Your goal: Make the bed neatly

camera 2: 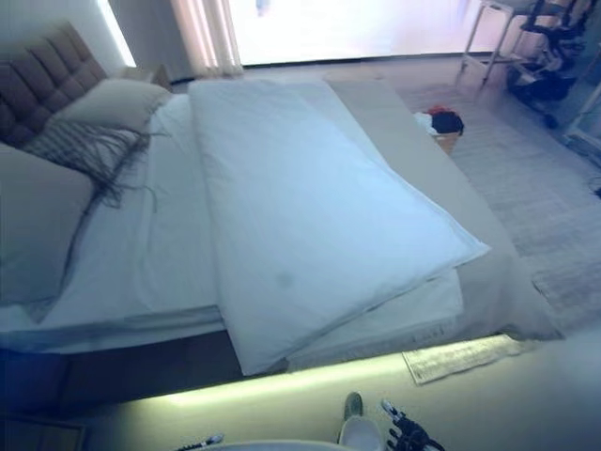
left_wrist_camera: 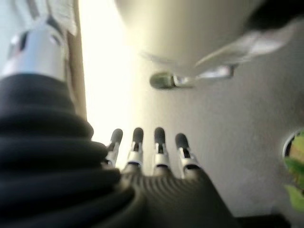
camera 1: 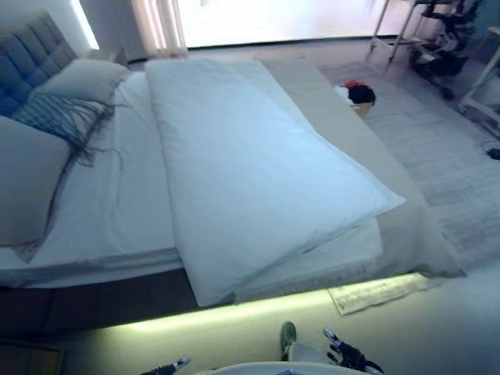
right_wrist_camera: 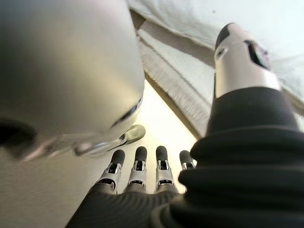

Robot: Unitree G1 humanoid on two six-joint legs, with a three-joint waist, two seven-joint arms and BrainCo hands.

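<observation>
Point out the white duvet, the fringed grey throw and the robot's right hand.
white duvet (camera 1: 250, 172): left eye view, middle of its top face.
fringed grey throw (camera 1: 62, 117): left eye view, woven part near the pillows.
right hand (right_wrist_camera: 137, 178): right wrist view, a straight finger.

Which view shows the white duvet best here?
The left eye view: the whole white duvet lies diagonally across the bed, one corner hanging over the near edge. The right eye view shows the same. The right wrist view catches only an edge past the right hand; the left wrist view shows a bit in the top left corner.
</observation>
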